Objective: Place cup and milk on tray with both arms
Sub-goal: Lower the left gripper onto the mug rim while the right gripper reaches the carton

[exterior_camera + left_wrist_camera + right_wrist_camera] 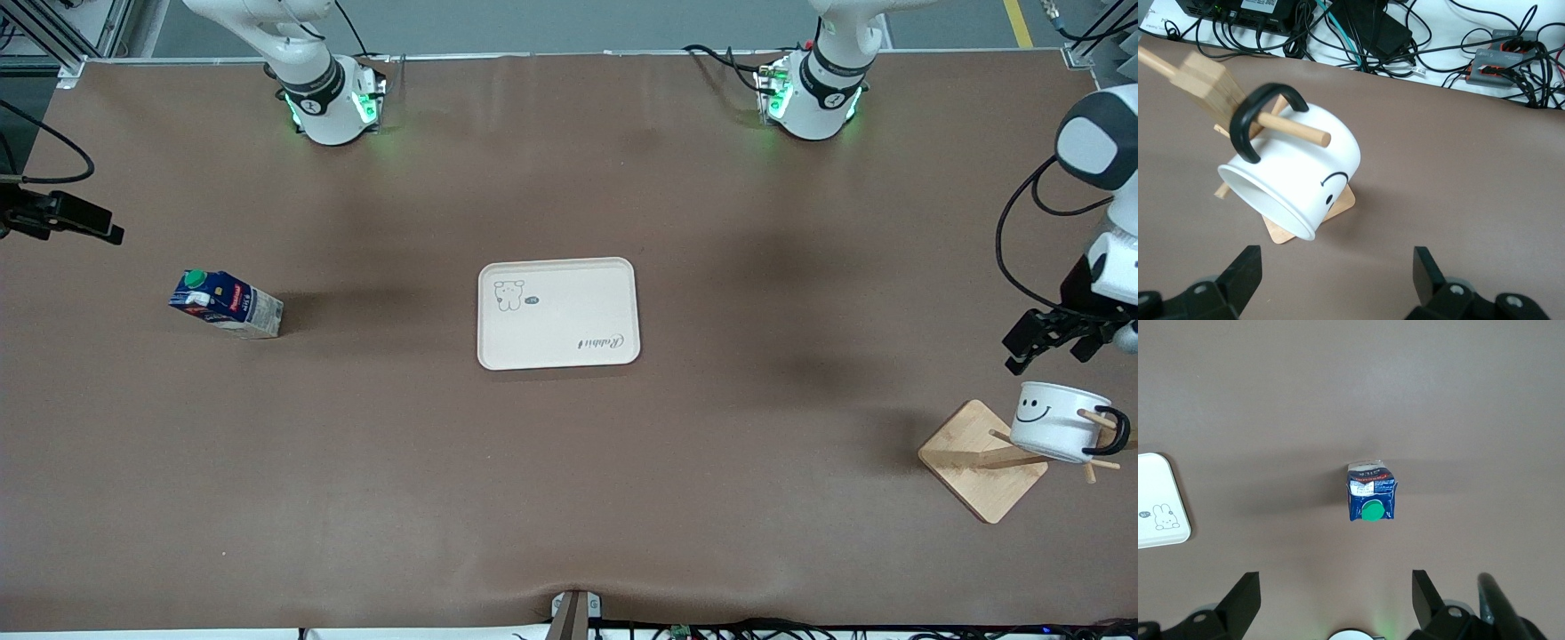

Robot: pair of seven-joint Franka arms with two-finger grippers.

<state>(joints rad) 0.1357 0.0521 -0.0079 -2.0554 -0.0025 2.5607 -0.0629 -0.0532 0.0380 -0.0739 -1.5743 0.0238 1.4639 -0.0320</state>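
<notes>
Cream tray sits bare in the middle of the brown table in the front view, so nothing's been delivered yet as far as I can tell. The milk stands upright toward the right arm's end, well apart from the tray, and the cup hangs on a peg of the wooden rack at the left arm's end, nearer the front camera than the tray. The left gripper hovers just above the cup; the right gripper is up in the air near the table's edge at its own end. In the left wrist view the cup is tipped on its peg, handle hooked over the dowel, and the left gripper has its fingers spread wide, holding nothing. In the right wrist view the milk is straight below, green cap up, a tray corner showing, and the right gripper is spread wide too, not grasping anything. So both pickups and both placements are left, I'd say.
</notes>
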